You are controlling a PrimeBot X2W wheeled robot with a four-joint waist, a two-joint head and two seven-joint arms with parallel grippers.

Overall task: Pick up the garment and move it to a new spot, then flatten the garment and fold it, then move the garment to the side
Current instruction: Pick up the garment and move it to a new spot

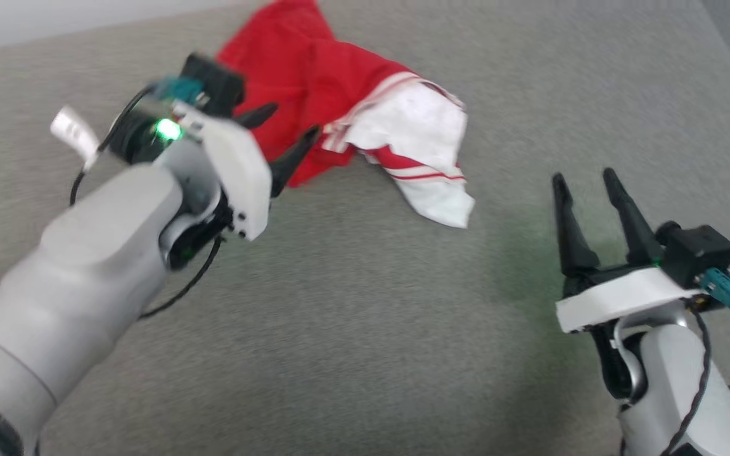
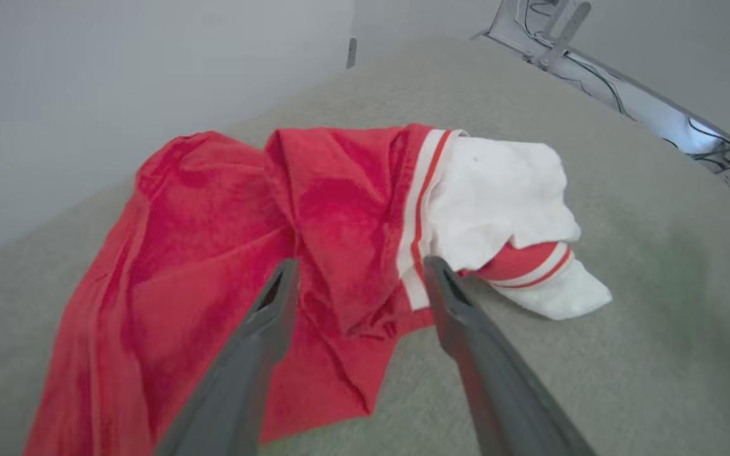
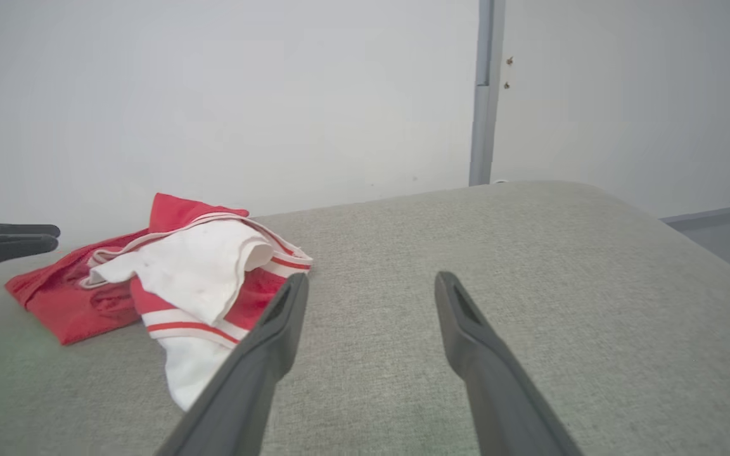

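The garment [image 1: 333, 95], a red T-shirt with a white sleeve and striped trim, lies crumpled on the grey fabric surface [image 1: 365, 329] at the upper middle of the head view. My left gripper [image 1: 289, 133] hovers just over its near left edge, open, with nothing between its fingers. In the left wrist view the garment [image 2: 225, 253] spreads under and beyond that gripper [image 2: 362, 272]. My right gripper [image 1: 583, 177] stands open at the lower right, well apart from the cloth. The right wrist view shows the garment [image 3: 168, 278] to the left of those open fingers [image 3: 371, 282].
The grey surface's far edge meets a pale wall [image 3: 213, 95] with a grey vertical strip [image 3: 485, 95]. A metal frame with cables [image 2: 625, 82] runs past the far right edge. The left gripper's fingertips [image 3: 16, 237] reach in at the right wrist view's left edge.
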